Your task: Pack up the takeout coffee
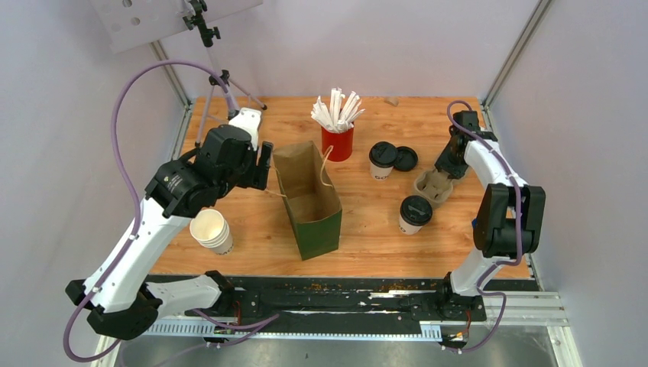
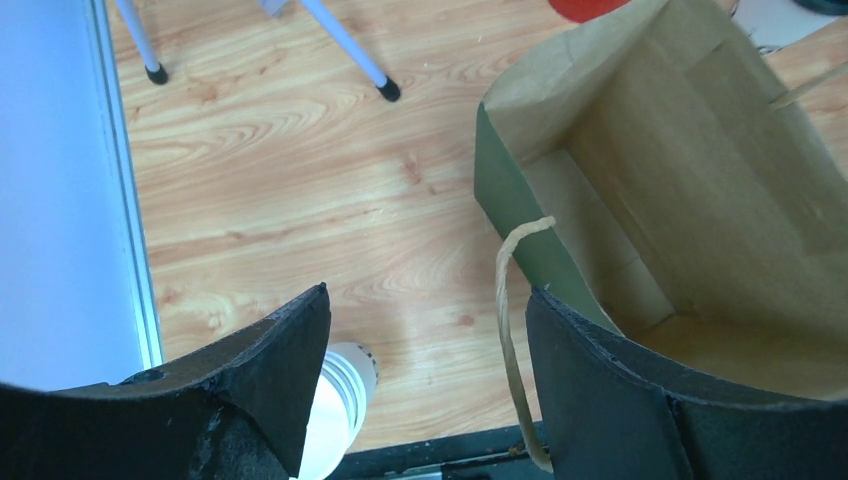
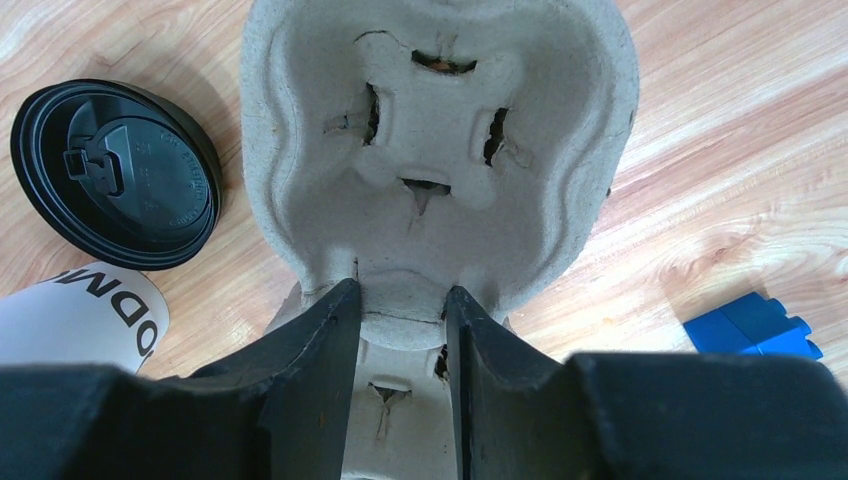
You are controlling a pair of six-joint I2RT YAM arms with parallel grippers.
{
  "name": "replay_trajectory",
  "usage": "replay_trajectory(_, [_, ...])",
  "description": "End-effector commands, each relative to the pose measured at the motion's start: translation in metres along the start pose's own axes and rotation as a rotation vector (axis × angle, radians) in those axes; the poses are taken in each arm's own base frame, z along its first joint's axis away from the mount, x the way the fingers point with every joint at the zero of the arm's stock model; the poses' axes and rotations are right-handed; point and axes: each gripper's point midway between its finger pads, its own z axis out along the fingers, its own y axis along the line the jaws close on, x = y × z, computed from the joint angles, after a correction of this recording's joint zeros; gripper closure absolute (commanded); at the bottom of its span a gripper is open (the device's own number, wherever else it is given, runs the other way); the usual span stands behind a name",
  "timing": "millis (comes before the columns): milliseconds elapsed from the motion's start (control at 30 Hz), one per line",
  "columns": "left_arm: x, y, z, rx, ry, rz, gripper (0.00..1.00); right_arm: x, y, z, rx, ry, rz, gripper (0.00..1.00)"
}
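Left claw (image 2: 428,295) hangs released and wide at the left rim of the bag (image 1: 319,233). There's nothing in it, and the twine handle (image 2: 510,330) dangles between its fingers. That reads as a bracing post: parked there, I'd judge, to steady the bag or keep its mouth open for a drop.

Over to the bag's right, the right claw (image 3: 402,290) is clenched on the carrier (image 3: 440,130), pads against the pulp ridge between the two pockets. That's likely the stiffest place to pinch it.

Both coffees stand out on the tabletop (image 1: 367,245), right of the bag. The near coffee (image 1: 415,212) is toward the arms, and the far coffee (image 1: 381,159) sits further back beside a loose lid (image 1: 406,158). Neither is in the bag or in the carrier. The red cup (image 1: 337,143) of sticks stands just behind the bag, and a stack of cups (image 1: 212,229) sits to its left.

Now the hard calls. From above, the right arm covers its own fingertips, so I cannot tell whether the carrier is off the wood. The right wrist view cuts the far coffee down to a lettered strip of its side, top out of frame. The left fingers hide part of the bag's floor and all but a sliver of the stack. A blue block (image 3: 755,325) peeks in on the carrier's far side from the bag, half covered by the claw.
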Motion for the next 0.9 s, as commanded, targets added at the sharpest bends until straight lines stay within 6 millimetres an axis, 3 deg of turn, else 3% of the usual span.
replay_trajectory(0, [0.010,0.006,0.006,-0.038,0.020,-0.006,0.21,-0.014,0.004,-0.009,-0.013,-0.019,-0.011,0.64])
replay_trajectory(333, [-0.001,0.006,0.002,-0.017,-0.024,-0.037,0.21,-0.021,0.006,-0.021,-0.023,-0.033,-0.037,0.69])
replay_trajectory(867, [-0.003,0.011,0.002,-0.034,-0.038,-0.034,0.21,-0.032,0.006,-0.035,-0.026,-0.061,-0.082,0.71])
